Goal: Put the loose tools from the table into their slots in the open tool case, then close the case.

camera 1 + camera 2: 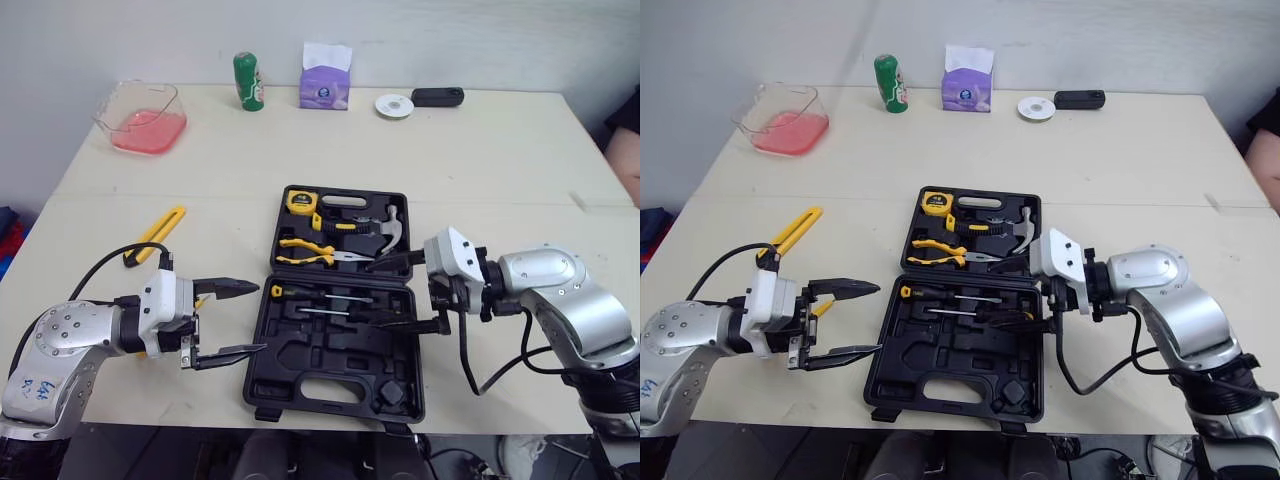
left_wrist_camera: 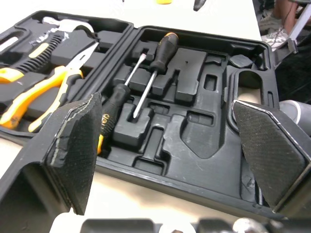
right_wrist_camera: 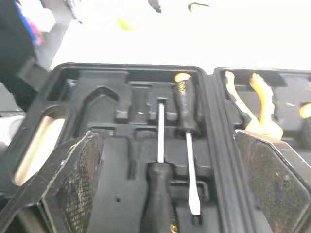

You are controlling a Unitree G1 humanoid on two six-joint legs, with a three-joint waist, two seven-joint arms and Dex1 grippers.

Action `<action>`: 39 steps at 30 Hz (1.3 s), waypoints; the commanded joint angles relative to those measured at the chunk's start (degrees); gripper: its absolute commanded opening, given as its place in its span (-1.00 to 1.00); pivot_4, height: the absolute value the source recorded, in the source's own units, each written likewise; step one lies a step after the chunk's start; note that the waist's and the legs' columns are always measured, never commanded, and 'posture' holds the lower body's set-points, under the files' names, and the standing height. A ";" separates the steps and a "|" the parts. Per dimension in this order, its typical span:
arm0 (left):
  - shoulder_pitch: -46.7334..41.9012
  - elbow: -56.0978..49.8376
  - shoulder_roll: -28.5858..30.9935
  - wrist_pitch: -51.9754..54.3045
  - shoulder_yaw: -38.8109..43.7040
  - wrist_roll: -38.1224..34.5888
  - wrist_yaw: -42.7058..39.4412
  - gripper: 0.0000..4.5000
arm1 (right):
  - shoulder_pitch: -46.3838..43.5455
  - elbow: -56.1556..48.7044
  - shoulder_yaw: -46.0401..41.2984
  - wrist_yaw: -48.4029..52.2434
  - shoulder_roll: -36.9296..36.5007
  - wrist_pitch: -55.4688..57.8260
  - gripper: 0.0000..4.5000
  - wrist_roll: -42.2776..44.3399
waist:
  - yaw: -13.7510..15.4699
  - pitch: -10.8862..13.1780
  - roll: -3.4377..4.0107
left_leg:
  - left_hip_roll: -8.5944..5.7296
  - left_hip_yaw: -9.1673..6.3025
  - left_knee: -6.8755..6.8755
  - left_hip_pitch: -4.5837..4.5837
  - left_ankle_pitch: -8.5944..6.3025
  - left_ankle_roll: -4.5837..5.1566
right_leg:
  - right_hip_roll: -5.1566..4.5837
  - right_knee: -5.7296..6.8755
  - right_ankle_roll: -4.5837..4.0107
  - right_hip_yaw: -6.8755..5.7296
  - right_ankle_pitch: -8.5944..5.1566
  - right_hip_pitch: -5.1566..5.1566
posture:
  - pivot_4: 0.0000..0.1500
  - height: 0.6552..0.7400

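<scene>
Screwdrivers point(image 2: 160, 53) lie slotted in the case point(image 2: 194, 141), close in the wrist views. Head views add a yellow tool point(image 1: 155, 235) on the table point(image 1: 480, 160); both jaws stand apart.

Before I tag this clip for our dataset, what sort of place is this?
Likely an indoor lab or office room set up for testing, not a real workshop: a plain pale table holds an open tool case alongside a tissue box, a green can and a clear tub.

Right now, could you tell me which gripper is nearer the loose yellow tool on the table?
Left. The left gripper is close to the yellow tool; the right gripper is over the tool case.
</scene>
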 commanded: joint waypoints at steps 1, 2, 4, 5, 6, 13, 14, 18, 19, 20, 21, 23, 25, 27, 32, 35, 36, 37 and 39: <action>-0.27 -0.80 0.12 -0.90 0.74 -0.01 -0.05 1.00 | 1.18 3.56 -0.94 -0.93 3.19 -6.93 0.41 -0.98 | 0.00 0.00 0.00 | 0.00 0.00 0.01 0.00 0.00 0.00 | 0.00 0.01 0.00 0.00 0.00 0.00 | 1.00 1.00; -0.37 -0.73 0.15 -0.94 0.75 0.05 -0.07 1.00 | 1.55 5.13 -0.60 -0.98 3.82 -9.62 0.24 -2.41 | 0.00 0.00 0.00 | 0.00 0.00 0.03 0.01 0.01 0.00 | 0.00 0.04 0.00 0.00 0.00 0.00 | 1.00 1.00; -0.51 -0.61 0.21 -1.06 0.78 0.22 -0.10 1.00 | 2.48 7.68 0.60 0.61 3.65 -13.68 -0.20 -4.70 | 0.01 0.00 0.00 | -0.01 0.01 0.04 0.02 0.01 0.00 | 0.00 0.07 0.00 0.02 0.00 0.00 | 1.00 1.00; -0.54 -0.59 0.21 -1.08 0.83 0.28 -0.08 1.00 | 2.57 8.57 0.54 0.55 4.16 -14.04 -0.42 -4.54 | 0.03 0.00 0.00 | -0.01 0.01 0.04 0.02 0.01 0.00 | 0.00 0.07 0.00 0.01 0.00 0.00 | 1.00 1.00; -0.54 -0.58 0.21 -1.11 0.85 0.34 -0.05 1.00 | 2.60 9.17 0.61 0.72 4.42 -14.34 -0.65 -4.49 | 0.00 0.00 0.00 | -0.02 0.01 0.04 0.02 0.00 0.01 | 0.00 0.07 0.00 0.02 0.00 0.00 | 1.00 1.00; 0.74 -1.70 -0.13 -1.16 0.96 0.50 0.86 1.00 | 2.62 12.09 1.92 2.13 5.06 -18.66 -0.98 -6.14 | -0.12 0.00 0.00 | 0.01 0.01 0.04 0.04 0.01 0.00 | 0.00 0.10 0.00 0.02 0.00 0.00 | 1.00 1.00; 1.03 -1.85 -0.15 -1.20 0.94 0.53 0.92 1.00 | 2.56 12.19 2.11 2.15 5.16 -18.75 -0.98 -6.18 | -0.10 0.00 0.00 | 0.01 0.01 0.04 0.05 0.01 0.00 | 0.00 0.11 0.00 0.03 0.00 0.00 | 1.00 1.00; 1.34 -1.74 0.05 -0.92 1.07 0.32 0.88 1.00 | 2.65 13.40 3.79 2.15 5.64 -19.18 -0.98 -7.59 | -0.06 0.00 0.00 | 0.01 0.00 0.05 0.05 0.01 0.00 | 0.00 0.11 0.00 0.03 0.00 0.00 | 1.00 1.00; 1.44 -1.80 0.21 -0.56 1.03 0.09 0.76 1.00 | 2.69 13.77 3.97 1.99 5.75 -19.31 -0.98 -7.97 | -0.06 0.00 0.00 | 0.01 0.00 0.05 0.05 0.01 0.00 | -0.01 0.11 0.00 0.03 0.00 0.00 | 1.00 1.00; 1.56 -1.90 0.23 -0.50 0.96 0.08 0.74 1.00 | 2.80 13.88 3.95 1.91 5.79 -19.07 -0.98 -7.92 | -0.07 0.00 0.00 | 0.01 0.00 0.06 0.05 0.01 0.00 | 0.00 0.12 0.00 0.04 0.00 0.00 | 1.00 1.00; 1.85 -2.12 0.30 -0.30 1.08 -0.06 0.75 1.00 | 2.89 14.18 3.90 1.48 5.97 -19.24 -0.98 -8.14 | -0.07 0.00 0.00 | 0.01 0.00 0.06 0.05 0.01 0.00 | -0.01 0.13 0.00 0.04 0.00 0.00 | 1.00 1.00; 2.28 -2.38 0.36 -0.17 1.35 -0.19 0.77 1.00 | 3.03 14.65 4.02 1.25 6.10 -19.61 -0.98 -8.41 | -0.06 0.00 0.00 | 0.00 0.00 0.06 0.05 0.01 0.00 | -0.01 0.13 0.00 0.04 0.00 0.00 | 1.00 1.00; 2.71 -2.49 0.36 -0.23 1.51 -0.14 0.72 1.00 | 3.27 15.30 3.99 0.67 6.42 -19.26 -0.98 -8.44 | -0.06 0.00 0.00 | 0.00 0.00 0.07 0.05 0.01 0.00 | -0.01 0.13 0.00 0.04 0.00 0.00 | 1.00 1.00; 2.97 -2.59 0.31 -0.33 1.59 -0.04 0.69 1.00 | 3.48 15.70 4.03 0.46 6.63 -19.02 -0.98 -8.27 | -0.06 0.00 0.00 | 0.01 0.00 0.07 0.06 0.01 0.00 | -0.01 0.14 0.00 0.04 0.00 0.00 | 1.00 1.00; 2.94 -2.90 0.35 -0.28 1.47 0.07 0.92 1.00 | 4.17 16.70 5.05 1.02 6.37 -19.67 -0.98 -9.07 | -0.07 -0.01 0.00 | 0.01 0.01 0.08 0.08 0.01 0.00 | -0.01 0.16 0.00 0.05 0.00 0.01 | 1.00 1.00; 2.28 -3.43 0.38 0.20 1.51 -0.14 1.49 1.00 | 5.47 15.92 6.21 0.22 6.03 -17.04 -0.98 -9.55 | -0.06 -0.01 -0.01 | 0.01 0.01 0.08 0.12 0.01 0.00 | -0.01 0.17 0.00 0.06 0.00 0.04 | 1.00 1.00; 2.20 -3.48 0.39 0.25 1.55 -0.14 1.61 1.00 | 5.93 15.77 6.90 0.07 5.89 -16.79 -0.98 -10.23 | -0.06 -0.03 -0.03 | 0.01 0.01 0.08 0.13 0.01 0.00 | -0.01 0.17 0.00 0.06 0.00 0.05 | 1.00 1.00; 2.41 -3.61 0.36 0.23 1.52 -0.06 1.72 1.00 | 6.32 15.88 7.51 -0.25 5.96 -17.20 -0.98 -11.09 | -0.04 -0.05 -0.06 | 0.02 0.00 0.08 0.14 0.01 0.00 | -0.01 0.18 0.00 0.06 0.00 0.05 | 1.00 1.00; 2.72 -3.86 0.31 0.26 1.49 -0.01 1.94 1.00 | 6.60 15.85 8.13 -1.31 6.06 -16.57 -0.98 -12.11 | -0.03 -0.10 -0.14 | 0.02 0.00 0.06 0.19 0.00 -0.01 | -0.01 0.17 -0.01 0.06 0.00 0.11 | 1.00 1.00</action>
